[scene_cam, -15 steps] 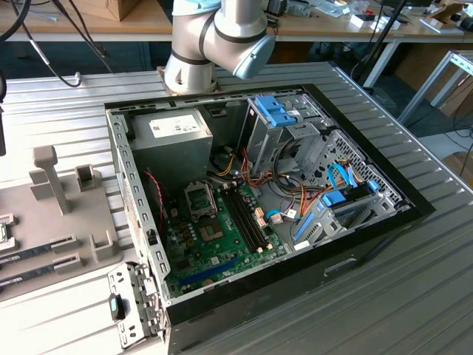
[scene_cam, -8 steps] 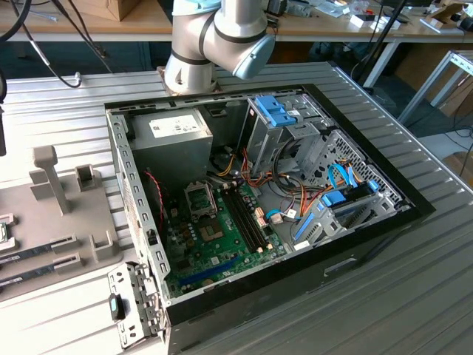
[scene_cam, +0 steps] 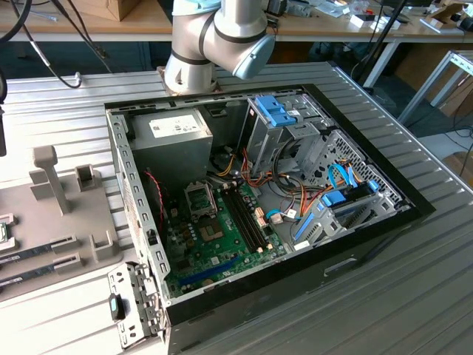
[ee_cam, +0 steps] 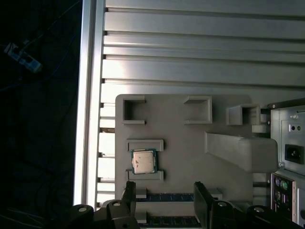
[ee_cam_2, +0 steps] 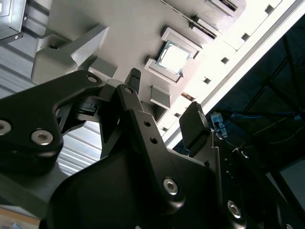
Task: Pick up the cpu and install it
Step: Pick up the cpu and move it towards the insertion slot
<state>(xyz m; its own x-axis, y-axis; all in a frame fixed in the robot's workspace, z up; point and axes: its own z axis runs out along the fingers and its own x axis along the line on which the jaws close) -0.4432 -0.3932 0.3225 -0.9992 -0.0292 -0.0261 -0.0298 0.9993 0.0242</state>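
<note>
At the exterior view's left, a grey holder plate (scene_cam: pixel 96 237) lies on the slatted bench (scene_cam: pixel 414 296), with memory sticks (scene_cam: pixel 44 248) slotted into it. To its right sits the open computer case (scene_cam: pixel 259 192), its green motherboard (scene_cam: pixel 222 237) on show, and the arm (scene_cam: pixel 214 37) stands at the case's far side. In the first wrist view the hand (ee_cam: pixel 163 193) hangs over the plate, fingers partly open and empty. The cpu (ee_cam: pixel 143 161) rests flat in its cradle on the plate, near the bench's edge and clear of the fingers.
</note>
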